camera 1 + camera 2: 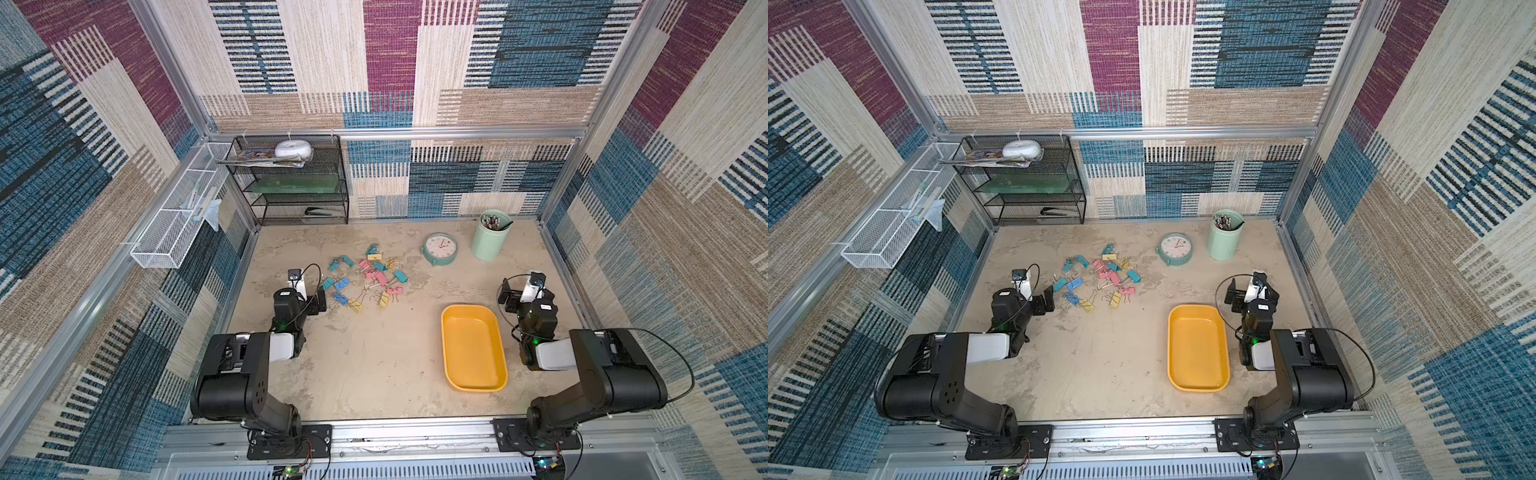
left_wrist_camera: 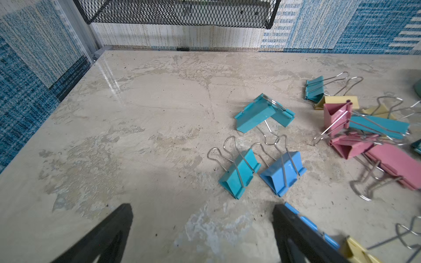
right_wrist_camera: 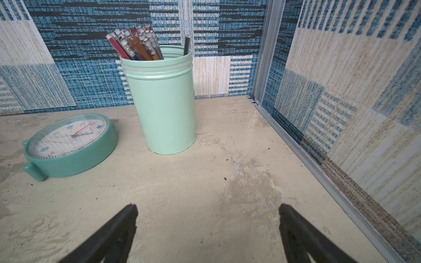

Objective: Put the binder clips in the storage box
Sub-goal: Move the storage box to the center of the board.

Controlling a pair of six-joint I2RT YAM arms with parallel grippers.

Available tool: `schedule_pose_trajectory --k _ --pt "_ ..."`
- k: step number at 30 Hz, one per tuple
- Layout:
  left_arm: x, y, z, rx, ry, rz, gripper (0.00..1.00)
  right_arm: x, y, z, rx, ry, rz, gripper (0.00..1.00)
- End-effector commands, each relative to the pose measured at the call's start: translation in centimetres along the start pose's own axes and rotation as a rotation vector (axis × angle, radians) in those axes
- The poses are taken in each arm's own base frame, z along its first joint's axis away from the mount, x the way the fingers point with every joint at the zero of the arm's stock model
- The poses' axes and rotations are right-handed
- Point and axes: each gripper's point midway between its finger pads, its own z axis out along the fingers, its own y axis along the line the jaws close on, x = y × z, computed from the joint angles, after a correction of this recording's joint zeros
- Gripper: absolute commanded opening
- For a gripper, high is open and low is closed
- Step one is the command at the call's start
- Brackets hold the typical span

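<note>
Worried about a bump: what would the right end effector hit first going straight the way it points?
Likely the pen cup: the right end effector's centre line crosses bare table just beside it, but one open finger looks aligned with the cup. Depth is unclear.

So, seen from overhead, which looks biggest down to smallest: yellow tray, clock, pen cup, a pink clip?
1. yellow tray
2. pen cup and clock look about alike; cannot rank them.
3. pink clip, smallest.

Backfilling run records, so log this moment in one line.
left gripper open, beside binder clips | right gripper open, empty | storage box empty
</note>
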Motion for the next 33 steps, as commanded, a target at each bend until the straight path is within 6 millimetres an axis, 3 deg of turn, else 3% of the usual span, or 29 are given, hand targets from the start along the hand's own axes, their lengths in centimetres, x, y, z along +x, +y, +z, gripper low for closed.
schedule_pose_trajectory --k 1,16,20,24,26,28,30,32,33 --pt "-0.4 -0.2 0.0 0.011 -0.01 -0.001 1.0 -0.4 0.2 0.0 -0.009 -0.014 0.001 1.0" --pt "-0.4 -0.3 0.0 0.018 -0.008 0.002 1.0 -0.5 0.2 -0.1 -0.009 -0.017 0.005 1.0" --pt "-0.5 0.3 -0.5 -0.02 -0.031 -0.009 1.0 -3.5 -0.6 -0.9 0.029 -0.059 0.031 1.0" --pt "-2.9 2.1 -4.3 -0.137 -0.16 -0.054 1.0 -8.1 -2.0 -3.8 0.07 -0.116 0.174 1.0" --pt "-5.1 3.0 -7.5 -0.229 -0.221 -0.107 1.0 -9.4 -2.9 -5.4 0.1 -0.132 0.3 1.0" --pt "-6.8 3.3 -11.1 -0.266 -0.217 -0.274 1.0 -10.2 -2.4 -6.5 0.052 -0.132 0.373 1.0" --pt "-8.0 1.4 -13.6 -0.196 -0.226 -0.386 1.0 -10.4 -1.3 -7.0 -0.01 -0.077 0.419 1.0" --pt "-9.7 -3.6 -14.8 0.012 -0.238 -0.382 0.98 -10.7 0.4 -7.5 -0.106 -0.023 0.429 1.0" --pt "-10.2 -7.5 -15.2 0.164 -0.211 -0.342 0.96 -10.8 1.6 -7.8 -0.177 -0.001 0.419 1.0"
